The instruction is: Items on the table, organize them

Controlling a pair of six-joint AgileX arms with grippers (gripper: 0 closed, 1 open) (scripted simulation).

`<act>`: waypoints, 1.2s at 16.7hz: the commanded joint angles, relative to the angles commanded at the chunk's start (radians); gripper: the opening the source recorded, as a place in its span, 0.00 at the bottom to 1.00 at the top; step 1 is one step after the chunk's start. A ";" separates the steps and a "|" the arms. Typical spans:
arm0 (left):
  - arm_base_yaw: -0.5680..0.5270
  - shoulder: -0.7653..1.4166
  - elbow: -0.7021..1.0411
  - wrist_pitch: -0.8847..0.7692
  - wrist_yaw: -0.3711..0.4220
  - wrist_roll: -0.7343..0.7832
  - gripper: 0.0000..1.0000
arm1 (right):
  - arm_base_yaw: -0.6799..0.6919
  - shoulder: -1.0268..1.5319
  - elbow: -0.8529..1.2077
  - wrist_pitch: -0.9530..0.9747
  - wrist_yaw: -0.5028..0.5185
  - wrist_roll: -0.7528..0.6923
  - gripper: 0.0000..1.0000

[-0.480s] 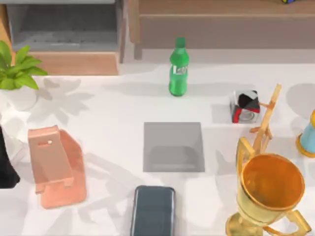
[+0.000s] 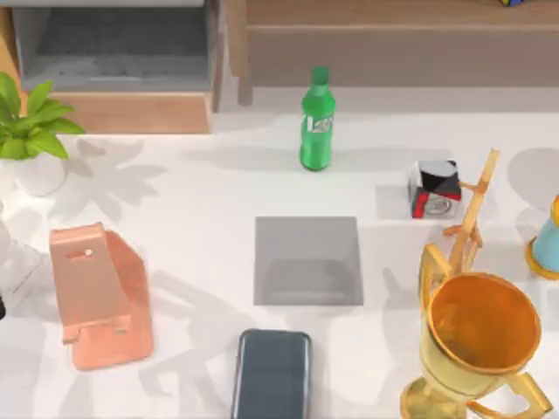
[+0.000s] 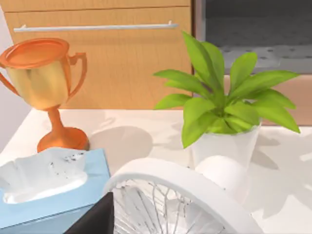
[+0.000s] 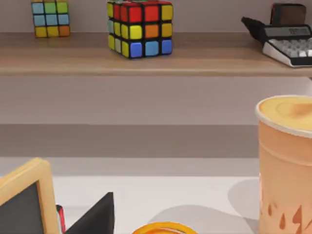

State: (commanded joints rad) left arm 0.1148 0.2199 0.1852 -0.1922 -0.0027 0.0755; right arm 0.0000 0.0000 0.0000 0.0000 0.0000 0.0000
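The phone [image 2: 272, 374] lies flat on the white table [image 2: 192, 262] near its front edge, just before a grey mat [image 2: 307, 260]. Neither gripper's finger state can be told. The phone is best approached from above and gripped across its narrow sides.

1 smartphone [image 2: 272, 374], 1 bottle [image 2: 317, 120], 2 trophies [image 2: 479, 336] [image 3: 45, 87], 2 cubes [image 4: 140, 28] [image 4: 49, 18].

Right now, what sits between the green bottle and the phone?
In the top view, a flat grey square pad lies between the bottle and the phone.
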 joint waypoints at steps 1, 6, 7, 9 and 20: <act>0.028 0.071 0.048 -0.054 0.001 0.019 1.00 | 0.000 0.000 0.000 0.000 0.000 0.000 1.00; 0.172 0.528 0.287 -0.368 0.005 0.110 1.00 | 0.000 0.000 0.000 0.000 0.000 0.000 1.00; 0.200 0.626 0.334 -0.432 0.005 0.127 1.00 | 0.000 0.000 0.000 0.000 0.000 0.000 1.00; 0.255 0.811 0.426 -0.554 0.006 0.161 1.00 | 0.000 0.000 0.000 0.000 0.000 0.000 1.00; 0.425 1.208 0.722 -0.853 0.001 0.271 1.00 | 0.000 0.000 0.000 0.000 0.000 0.000 1.00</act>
State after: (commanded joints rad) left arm 0.5397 1.4274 0.9074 -1.0454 -0.0018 0.3467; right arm 0.0000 0.0000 0.0000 0.0000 0.0000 0.0000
